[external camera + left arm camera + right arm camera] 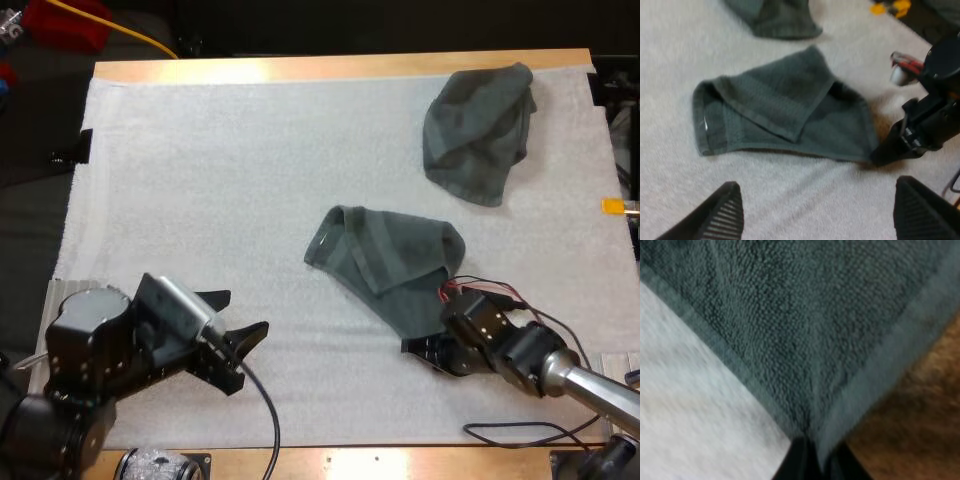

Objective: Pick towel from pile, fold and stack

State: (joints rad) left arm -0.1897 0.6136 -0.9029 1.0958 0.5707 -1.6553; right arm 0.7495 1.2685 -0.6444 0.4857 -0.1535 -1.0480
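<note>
A dark grey-green towel (390, 265) lies partly folded over itself in the middle of the white mat (220, 180). My right gripper (425, 345) is at its near corner, and in the right wrist view the fingers (796, 460) pinch that corner of the towel (805, 315). My left gripper (245, 345) hovers open to the towel's left, over bare mat. From the left wrist view the towel (785, 110) lies ahead of my spread fingers (715, 215), with the right gripper (885, 152) at its corner. A second, crumpled towel (478, 130) sits at the far right.
The crumpled towel's edge (775, 17) lies just beyond the middle towel. The mat's left half is bare. The wooden table edge (330, 68) runs along the far side.
</note>
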